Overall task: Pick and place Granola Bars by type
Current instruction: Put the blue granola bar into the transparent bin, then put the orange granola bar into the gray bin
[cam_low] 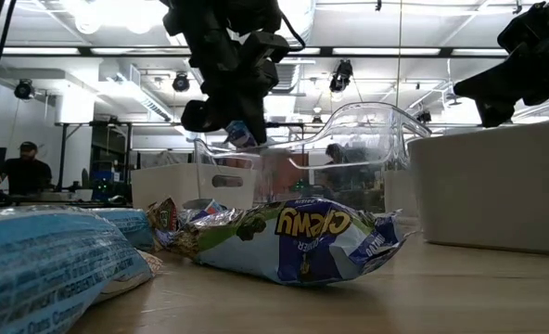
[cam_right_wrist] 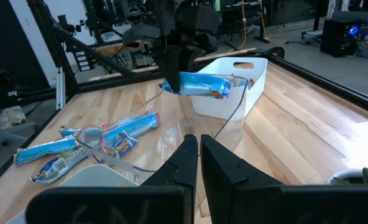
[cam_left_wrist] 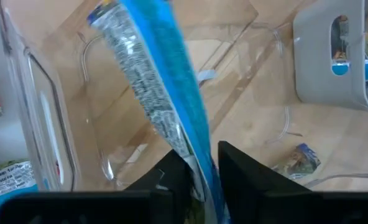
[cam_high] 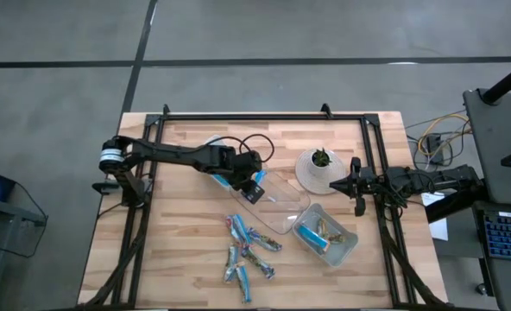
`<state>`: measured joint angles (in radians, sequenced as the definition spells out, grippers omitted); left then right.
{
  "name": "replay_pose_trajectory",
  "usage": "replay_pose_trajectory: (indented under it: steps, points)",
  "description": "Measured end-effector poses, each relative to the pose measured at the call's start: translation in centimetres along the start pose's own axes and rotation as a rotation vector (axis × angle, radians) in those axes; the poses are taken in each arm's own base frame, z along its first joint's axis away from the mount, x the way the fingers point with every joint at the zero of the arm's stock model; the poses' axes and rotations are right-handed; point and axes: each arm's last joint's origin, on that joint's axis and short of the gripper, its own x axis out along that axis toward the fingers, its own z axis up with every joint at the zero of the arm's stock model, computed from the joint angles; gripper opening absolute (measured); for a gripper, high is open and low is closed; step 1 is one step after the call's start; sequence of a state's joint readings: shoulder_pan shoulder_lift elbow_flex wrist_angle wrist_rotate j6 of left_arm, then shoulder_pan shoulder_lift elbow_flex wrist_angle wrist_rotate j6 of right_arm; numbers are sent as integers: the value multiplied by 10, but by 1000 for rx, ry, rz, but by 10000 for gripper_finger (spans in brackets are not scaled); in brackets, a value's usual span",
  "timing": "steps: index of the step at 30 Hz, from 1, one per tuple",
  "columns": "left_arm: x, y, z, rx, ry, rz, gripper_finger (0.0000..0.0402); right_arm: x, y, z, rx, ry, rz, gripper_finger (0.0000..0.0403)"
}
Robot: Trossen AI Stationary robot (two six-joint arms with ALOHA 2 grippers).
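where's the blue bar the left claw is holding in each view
high view: blue bar at the left claw, over the clear tray.
low view: its end under the claw, upper middle.
left wrist view: a diagonal strip from between the fingers.
right wrist view: centre top.
Shared landmark: the clear tray.

a light wooden table (cam_high: 186, 250) edged by a dark frame (cam_high: 264, 116) carries everything. near its middle lies a clear tray (cam_high: 277, 203), set at a slant. just beside that, toward the right arm's side, sits a second tray (cam_high: 349, 246) with bars in it. a loose cluster of granola bars (cam_high: 249, 255) lies on the bare wood at the front, some overlapping, in blue and greenish wrappers. a white round pot (cam_high: 314, 173) with a small green plant stands behind the trays. a white bin (cam_right_wrist: 230, 93) rests on the left side.
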<state>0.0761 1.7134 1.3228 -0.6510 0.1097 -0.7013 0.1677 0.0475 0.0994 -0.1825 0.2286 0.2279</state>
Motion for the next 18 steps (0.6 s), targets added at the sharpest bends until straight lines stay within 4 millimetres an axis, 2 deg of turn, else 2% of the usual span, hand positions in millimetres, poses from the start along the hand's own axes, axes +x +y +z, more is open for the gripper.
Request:
replay_pose_trajectory:
  steps: [11, 18]
  points:
    - [0, 0, 0, 2, -5, 6, 146, 0, 0, 0, 0, 0, 0, 13]
    - [0, 0, 0, 27, -7, 4, 163, 0, 0, 0, 0, 0, 0, 13]
